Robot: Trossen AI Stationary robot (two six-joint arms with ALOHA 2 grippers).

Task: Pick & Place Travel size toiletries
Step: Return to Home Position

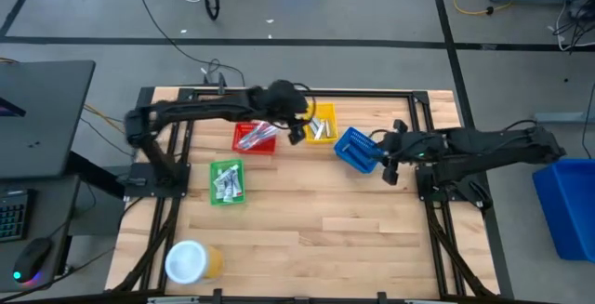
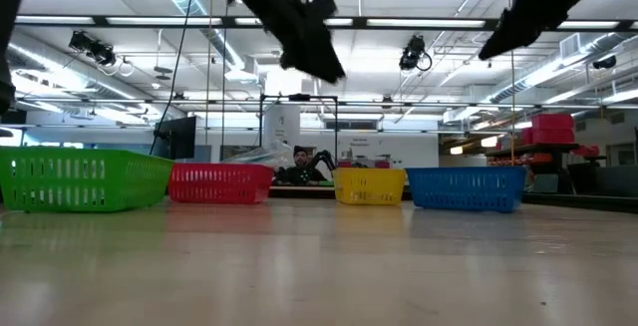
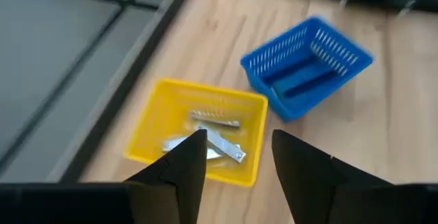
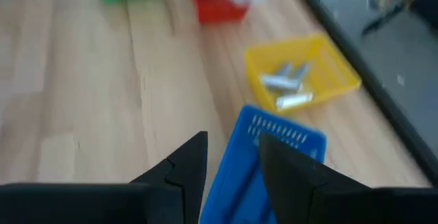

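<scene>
Fingers [image 3: 179, 172] of the left gripper [image 1: 298, 133]: spread apart, nothing between them. This gripper hangs over the gap between the red basket [image 2: 219, 183] and the yellow basket [image 3: 149, 135], at about 12 o'clock on the counter [image 1: 316, 220]. The low view puts it well above the basket rims.

Positions below run left to right, on a clock face centred on the counter in the high view.

- Jar [image 1: 189, 260]: white lid, yellowish body, at 8 o'clock, well apart from all baskets.
- Green basket [image 2: 80, 181]: at 9 o'clock. White tubes [image 1: 226, 184] lie inside.
- Red basket: at 11 o'clock. Slim pale toothbrushes [image 1: 257, 135] lie inside.
- Yellow basket: between 12 and 1 o'clock, just beside the left gripper. Silver items [image 3: 213, 133] lie crossed on its floor; their kind cannot be told.
- Blue basket [image 2: 466, 188]: at 2 o'clock, turned at an angle to the counter edge, near the yellow basket but apart from it. Whether anything lies in it cannot be told.
- Right gripper [image 1: 389, 163]: between 2 and 3 o'clock, just beside the blue basket. Its fingers [image 4: 183, 172] stand parted by a narrow gap and grip nothing. The low view shows this arm high above the baskets.

A person [image 2: 299, 166] shows in the room beyond the counter, between the red and yellow baskets in the low view.
</scene>
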